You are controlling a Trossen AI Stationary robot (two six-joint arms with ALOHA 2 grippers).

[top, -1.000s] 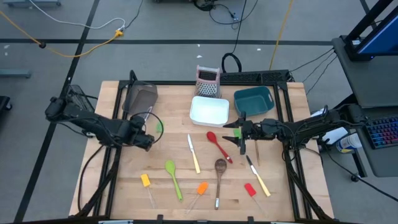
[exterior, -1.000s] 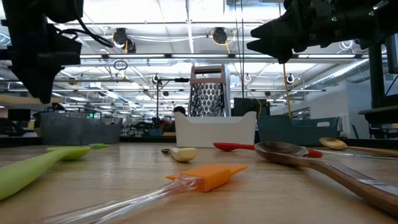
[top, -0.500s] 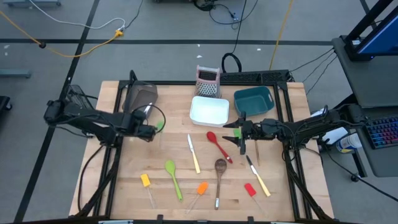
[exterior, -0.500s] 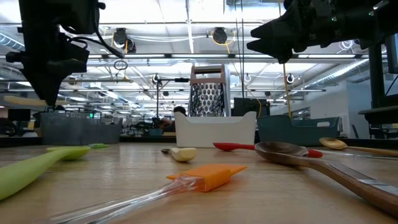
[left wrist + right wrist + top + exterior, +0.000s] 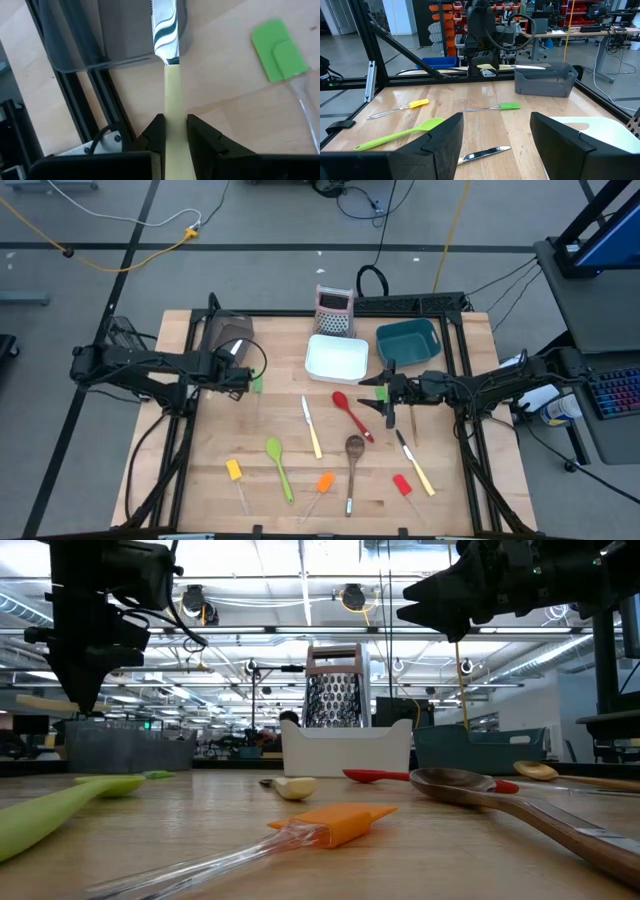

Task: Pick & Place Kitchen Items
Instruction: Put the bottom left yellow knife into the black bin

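Cream-handled knife point(image 5: 172, 95) pinched in the left end effector point(image 5: 174, 131), blade over the dark plastic bin point(image 5: 120, 35)

In your left wrist view, the cream-handled knife point(image 5: 173, 100) runs out of sight between the left gripper point(image 5: 174, 131) fingers, so you cannot see the handle's end. Its blade tip is cut off by the picture's edge, over the dark plastic bin point(image 5: 100, 35), whose far side is also cut off. The green spatula point(image 5: 278, 49) beside it loses its clear handle at the picture's edge.

From above, the knife in that gripper is visible only as a thin pale streak.

In the low view, the green spoon point(image 5: 60, 808) and the wooden spoon point(image 5: 520, 810) are both cut off at the sides, and the orange spatula point(image 5: 335, 822) handle is blurred.
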